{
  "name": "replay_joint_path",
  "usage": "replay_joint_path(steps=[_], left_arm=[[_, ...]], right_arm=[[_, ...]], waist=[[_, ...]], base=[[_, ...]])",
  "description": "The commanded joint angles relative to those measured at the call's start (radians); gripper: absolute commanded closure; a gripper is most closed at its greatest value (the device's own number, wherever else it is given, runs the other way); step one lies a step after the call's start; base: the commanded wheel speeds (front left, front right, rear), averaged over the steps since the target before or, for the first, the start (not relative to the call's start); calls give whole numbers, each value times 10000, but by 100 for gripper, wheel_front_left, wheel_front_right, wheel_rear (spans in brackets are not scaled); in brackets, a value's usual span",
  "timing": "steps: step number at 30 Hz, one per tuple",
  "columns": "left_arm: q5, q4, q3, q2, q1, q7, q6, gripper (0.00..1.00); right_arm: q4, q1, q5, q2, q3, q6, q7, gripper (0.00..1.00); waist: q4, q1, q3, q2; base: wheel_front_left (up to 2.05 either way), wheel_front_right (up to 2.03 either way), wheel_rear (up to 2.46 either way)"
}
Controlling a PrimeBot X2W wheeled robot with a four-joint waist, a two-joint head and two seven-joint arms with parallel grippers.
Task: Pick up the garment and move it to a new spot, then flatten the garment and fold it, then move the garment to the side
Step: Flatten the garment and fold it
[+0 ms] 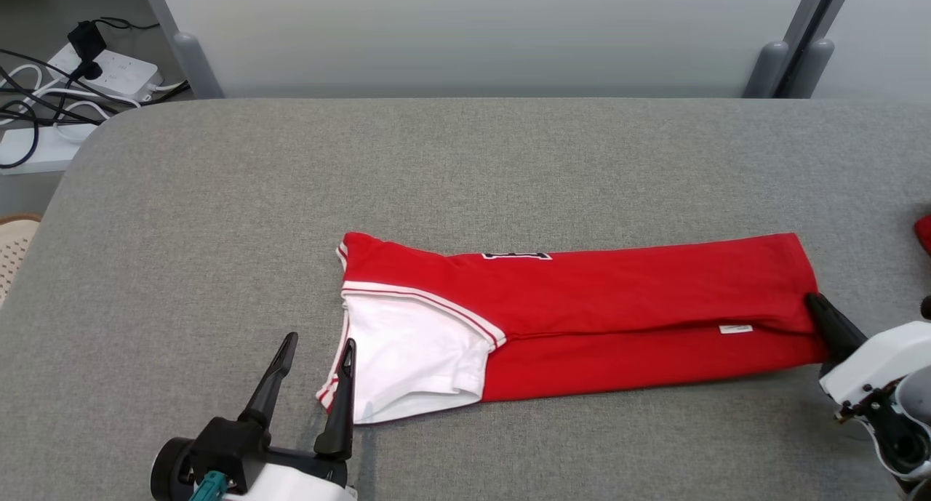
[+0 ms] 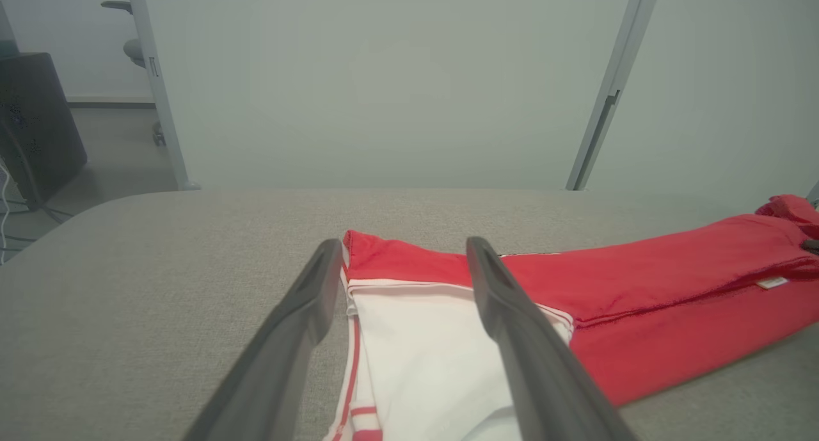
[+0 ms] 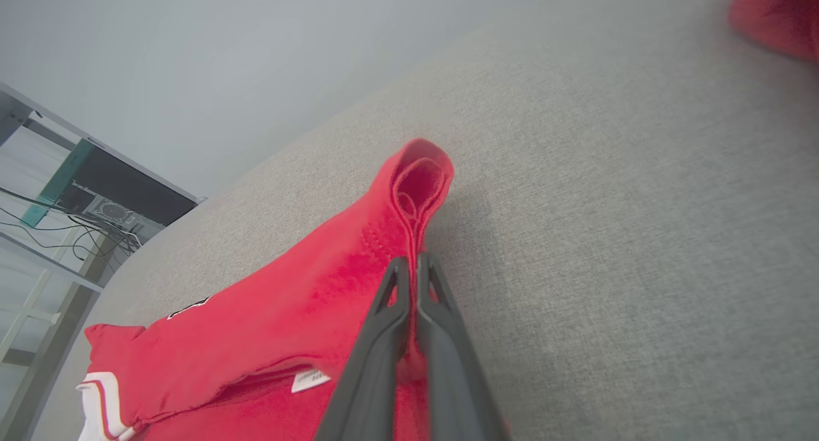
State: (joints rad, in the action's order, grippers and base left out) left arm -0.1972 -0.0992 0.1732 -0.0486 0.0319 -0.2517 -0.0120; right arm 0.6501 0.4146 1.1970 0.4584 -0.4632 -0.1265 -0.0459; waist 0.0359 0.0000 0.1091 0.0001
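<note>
The right gripper point(image 1: 813, 301), at the right edge, pinches the hem of the red garment point(image 1: 618, 297) lying mid-frame on the worktop point(image 1: 465, 166). The left gripper point(image 1: 320, 342), lower left, stands wide at its white sleeve point(image 1: 414, 355).

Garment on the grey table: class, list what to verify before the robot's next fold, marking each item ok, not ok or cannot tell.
1. Right gripper shut on the garment at its hem end: ok.
2. Left gripper gripping the white sleeve: not ok, open.
3. Garment lying as a long strip on the table: ok.
4. All layers pinched at the hem end: cannot tell.
5. Other red item apart from garment: ok.
</note>
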Motion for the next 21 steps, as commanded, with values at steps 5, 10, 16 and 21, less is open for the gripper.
replay_joint_path(steps=[5,10,16,21], left_arm=[[-52,299,-391,-16,-271,-101,19,0],[-12,269,-414,-16,-246,-101,-15,0],[-7,206,-370,-16,-248,-101,-51,0],[-60,179,-322,-16,-183,-101,-17,0]], right_arm=[[-47,-236,-27,628,104,-42,-358,100],[-106,-172,-98,588,36,-42,-327,100],[-745,-182,-143,301,-244,-42,-269,100],[-1583,-401,-154,150,-413,-42,-379,100]], waist=[[-51,0,-33,-1],[-116,0,-92,-1],[-90,0,-229,-1],[61,0,-430,-1]], base=[[0,0,0],[0,0,0],[0,0,0],[0,0,0]])
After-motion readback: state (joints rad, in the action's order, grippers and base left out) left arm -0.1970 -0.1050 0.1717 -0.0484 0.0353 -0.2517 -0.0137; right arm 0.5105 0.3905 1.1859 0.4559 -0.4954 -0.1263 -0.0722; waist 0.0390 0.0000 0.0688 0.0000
